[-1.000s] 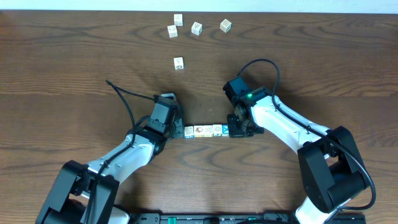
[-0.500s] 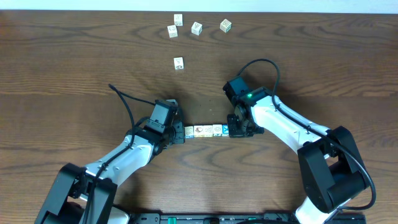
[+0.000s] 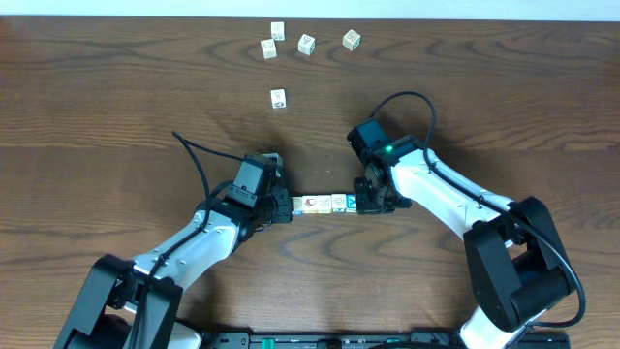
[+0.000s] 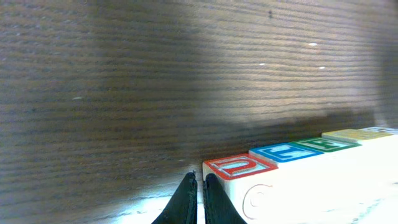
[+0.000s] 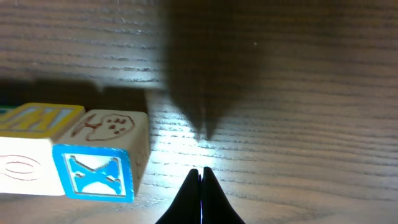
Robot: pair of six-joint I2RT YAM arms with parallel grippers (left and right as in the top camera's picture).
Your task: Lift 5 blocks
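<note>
Five blocks [image 3: 323,203] lie end to end in a short row on the table between my two grippers. My left gripper [image 3: 283,206] is shut, and its tips [image 4: 198,188] touch the row's left end at a red-edged block [image 4: 239,167]. Behind that block come a blue-edged one [image 4: 286,152], a green one [image 4: 326,144] and a yellow one [image 4: 357,134]. My right gripper [image 3: 360,201] is also shut [image 5: 200,182] and holds nothing. It sits just beside the right end, where the blue X block [image 5: 93,174] shows a red-brown drawing on top [image 5: 102,124]. A narrow strip of table shows between them.
Several other whitish cubes lie apart at the table's far side: a group of three [image 3: 278,30], [image 3: 268,47], [image 3: 306,44], one further right [image 3: 352,39] and one nearer [image 3: 278,97]. A black cable [image 3: 194,155] trails from the left arm across the wood table [image 3: 97,116].
My left gripper has slid right until it meets the left end of the row. The right arm and the row have stayed where they were.
</note>
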